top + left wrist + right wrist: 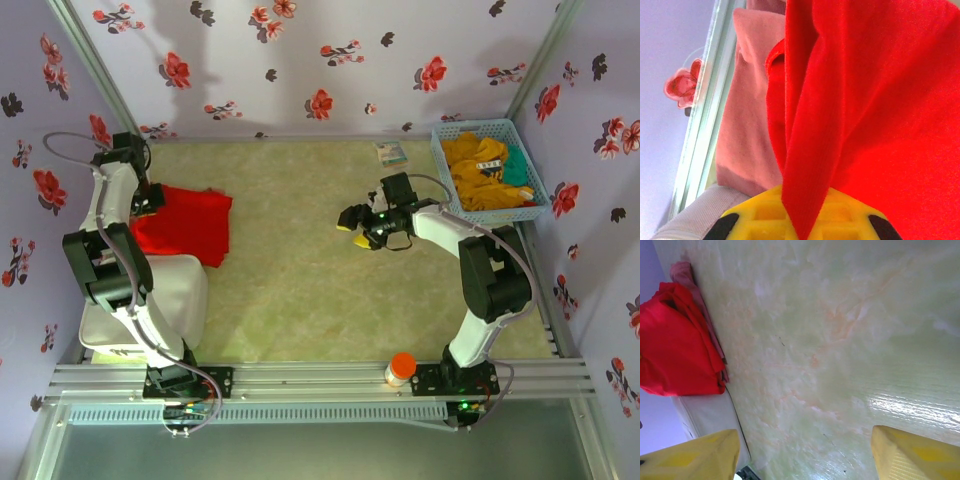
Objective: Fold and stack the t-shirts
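Red t-shirt in clamped left end effector: lay square on pink t-shirt, keeping the wide-apart right end effector clear.

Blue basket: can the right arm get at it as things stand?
Probably yes. The right gripper is open and empty over the table, and the blue basket sits uncovered on that arm's side, bare table between.

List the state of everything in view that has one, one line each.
red t-shirt, folded, atop the pink one, one fold in the left jaws
pink t-shirt, folded, under the red one
left gripper, shut on the red t-shirt
right gripper, jaws open, empty, over bare table
blue basket, holding crumpled clothes
orange-capped bottle, cap on
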`<state>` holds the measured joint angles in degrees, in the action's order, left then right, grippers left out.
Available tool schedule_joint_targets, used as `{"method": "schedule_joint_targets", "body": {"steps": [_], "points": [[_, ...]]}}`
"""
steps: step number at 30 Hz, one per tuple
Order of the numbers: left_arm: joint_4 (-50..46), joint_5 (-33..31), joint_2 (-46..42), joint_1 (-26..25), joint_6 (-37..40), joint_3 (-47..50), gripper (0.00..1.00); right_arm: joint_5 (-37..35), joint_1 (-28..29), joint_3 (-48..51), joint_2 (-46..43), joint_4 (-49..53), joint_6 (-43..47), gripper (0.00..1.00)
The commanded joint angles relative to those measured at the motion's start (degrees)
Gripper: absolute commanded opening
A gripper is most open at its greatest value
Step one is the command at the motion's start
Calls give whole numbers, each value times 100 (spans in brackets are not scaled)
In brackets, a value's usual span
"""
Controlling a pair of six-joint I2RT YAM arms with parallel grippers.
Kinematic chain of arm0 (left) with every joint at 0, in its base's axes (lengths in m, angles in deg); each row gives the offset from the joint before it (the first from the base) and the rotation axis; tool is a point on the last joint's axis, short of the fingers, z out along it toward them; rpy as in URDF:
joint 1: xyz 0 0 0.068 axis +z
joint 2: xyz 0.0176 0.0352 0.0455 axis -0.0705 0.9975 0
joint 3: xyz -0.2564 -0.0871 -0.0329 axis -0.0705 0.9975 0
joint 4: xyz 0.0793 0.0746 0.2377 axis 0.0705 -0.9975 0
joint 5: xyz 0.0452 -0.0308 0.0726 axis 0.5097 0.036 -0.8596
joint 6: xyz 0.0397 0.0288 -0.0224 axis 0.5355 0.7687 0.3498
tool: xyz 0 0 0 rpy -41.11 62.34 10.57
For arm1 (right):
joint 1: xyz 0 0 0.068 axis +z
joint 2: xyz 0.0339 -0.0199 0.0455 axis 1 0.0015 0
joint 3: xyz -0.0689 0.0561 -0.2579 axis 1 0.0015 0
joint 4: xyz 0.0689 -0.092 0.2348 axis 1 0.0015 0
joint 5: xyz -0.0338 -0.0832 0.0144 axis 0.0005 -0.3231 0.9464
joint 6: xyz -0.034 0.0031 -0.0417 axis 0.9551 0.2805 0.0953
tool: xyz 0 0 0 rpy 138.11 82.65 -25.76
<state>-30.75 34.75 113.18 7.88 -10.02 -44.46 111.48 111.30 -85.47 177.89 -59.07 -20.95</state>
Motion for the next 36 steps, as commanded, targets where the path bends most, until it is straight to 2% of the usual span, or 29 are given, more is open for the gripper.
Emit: {"method": "schedule_joint_targets", "body": {"steps": [1,3,4,7,10,17,22,24,27,32,36], "points": [[360,-382,146,99,-59,65,0,127,35,61,35,-35,105,70],[382,-446,201,130,-96,123,0,134,37,78,28,-16,131,70],[501,-536,245,173,-122,138,11,135,39,83,20,-5,140,70],[473,-744,373,322,-350,73,57,147,33,121,-11,14,180,70],[452,-747,363,382,-482,27,83,112,38,132,-50,100,255,70],[446,-679,-211,219,-608,57,89,-407,30,33,-328,662,727,71],[831,-666,-985,-254,-565,444,95,-1594,15,-209,-771,1371,1412,79],[1082,-559,-1315,-430,-558,657,98,-2147,3,-255,-1021,1582,1628,90],[1533,-176,-1812,-671,-585,1050,100,-3235,-31,-213,-1487,1695,1843,97],[2851,560,-2553,-945,-426,2283,100,-4878,-200,286,-2188,1273,2082,99],[4291,573,-3122,-1182,87,3626,100,-5825,-210,1390,-2800,-185,2856,99]]}}
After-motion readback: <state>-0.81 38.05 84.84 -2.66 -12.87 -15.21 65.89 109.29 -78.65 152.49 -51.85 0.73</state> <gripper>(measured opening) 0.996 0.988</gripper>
